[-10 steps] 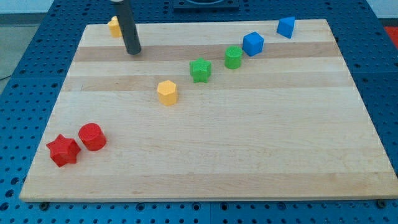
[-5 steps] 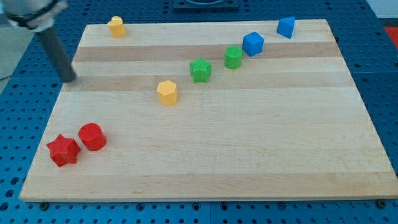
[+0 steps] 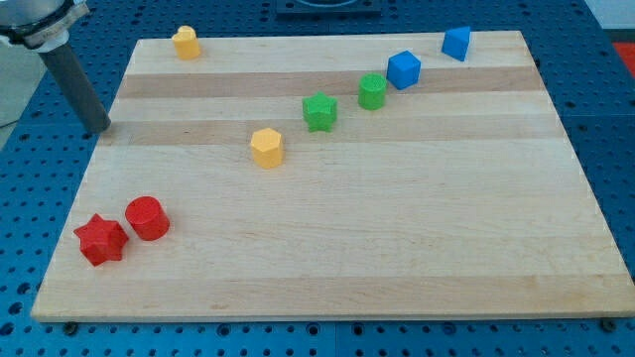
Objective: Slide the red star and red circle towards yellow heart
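The red star (image 3: 100, 239) and the red circle (image 3: 147, 218) sit side by side, almost touching, near the board's bottom left corner. One yellow block (image 3: 185, 42) stands at the top left edge. Another yellow block (image 3: 267, 147) stands left of the board's middle. I cannot tell for sure which of them is the heart. My tip (image 3: 100, 128) is at the board's left edge. It is well above the red star and touches no block.
A green star (image 3: 319, 111), a green circle (image 3: 372, 90) and a blue block (image 3: 404, 69) form a diagonal rising to the view's right. Another blue block (image 3: 456, 43) sits at the top edge. The wooden board (image 3: 347, 248) lies on a blue perforated table.
My tip has moved from beside the top-left yellow block down and to the left, to the board's left edge. No block has moved.
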